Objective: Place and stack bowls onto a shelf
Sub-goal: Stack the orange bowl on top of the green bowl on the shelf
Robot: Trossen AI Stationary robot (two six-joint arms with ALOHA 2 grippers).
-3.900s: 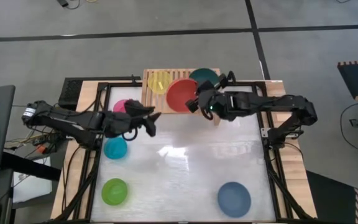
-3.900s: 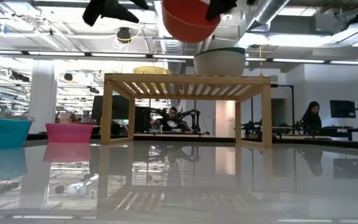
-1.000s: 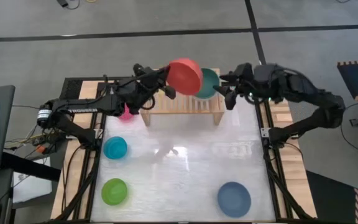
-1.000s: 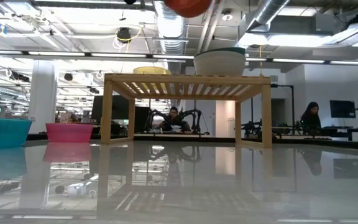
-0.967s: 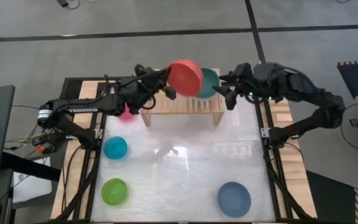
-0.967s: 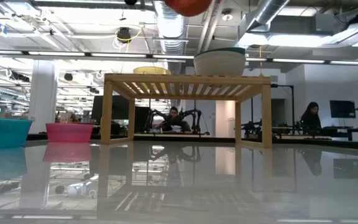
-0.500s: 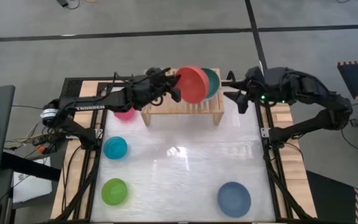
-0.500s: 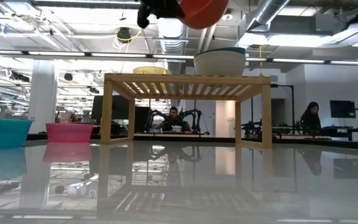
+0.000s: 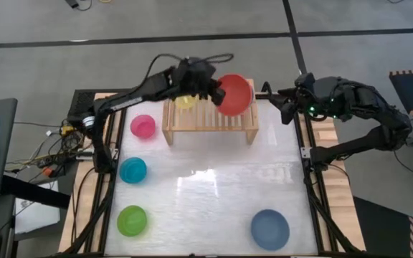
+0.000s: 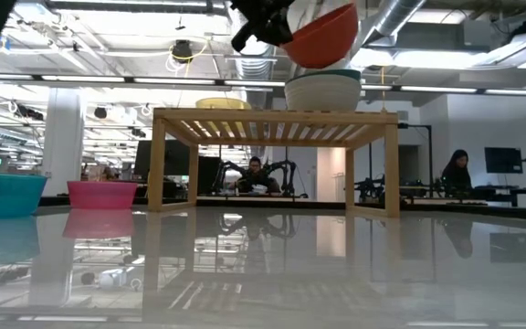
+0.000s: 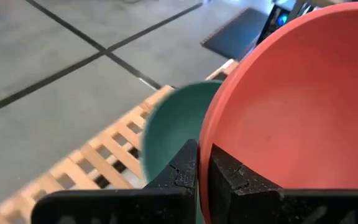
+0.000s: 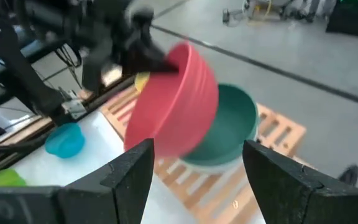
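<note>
left gripper [image 9: 212, 91] clamps red bowl [image 9: 235, 94] rim above shelf [image 9: 208, 118]; right gripper [image 9: 282, 104] wide.

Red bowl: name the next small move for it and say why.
Probably lower and level it into the teal-green bowl on the shelf. The left gripper, jaws shut on the rim, holds the red bowl tilted just above that stack; the right gripper waits open alongside.

Glossy white desk [image 9: 214, 193], carrying a low slatted wooden shelf [image 9: 208, 118] at the far edge. Directly on the desk: pink bowl [image 9: 143, 126] beside the shelf's left leg, cyan bowl [image 9: 133, 170], lime green bowl [image 9: 132, 220], blue bowl [image 9: 269, 229] near right. On the shelf: yellow bowl [image 9: 185, 101], dark teal-green bowl [image 12: 229, 127] nested in a cream-white bowl [image 10: 323, 93].
</note>
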